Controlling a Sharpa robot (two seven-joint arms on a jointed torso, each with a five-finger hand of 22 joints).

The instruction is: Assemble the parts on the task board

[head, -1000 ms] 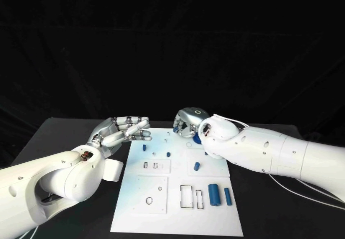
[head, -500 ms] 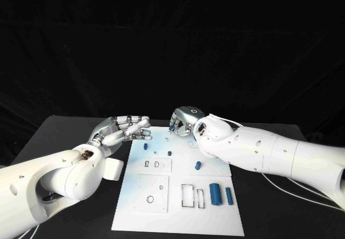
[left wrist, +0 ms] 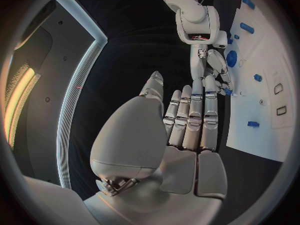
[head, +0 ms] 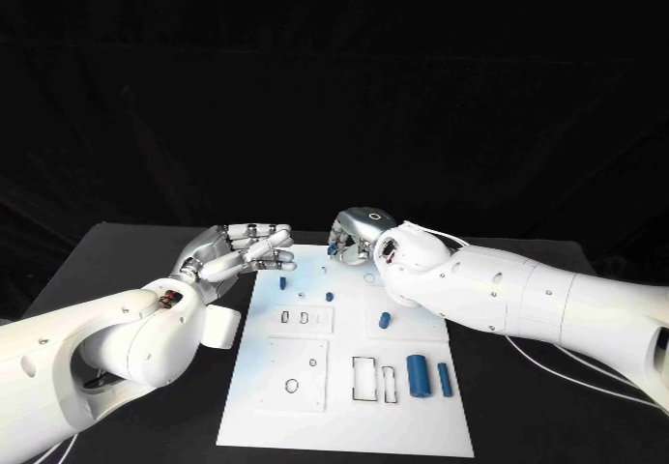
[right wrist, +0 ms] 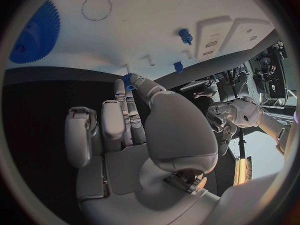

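Right hand (head: pixel 359 235) pinches a small blue part (right wrist: pixel 127 80) at the task board's (head: pixel 349 406) far edge; recommend vertical, unhurried seating. Left hand (head: pixel 237 251) spread, empty.

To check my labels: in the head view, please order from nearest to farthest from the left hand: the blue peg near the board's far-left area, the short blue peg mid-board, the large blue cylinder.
From the left hand:
1. Blue peg, far-left area.
2. Short blue peg, mid-board.
3. Large blue cylinder, near right part.
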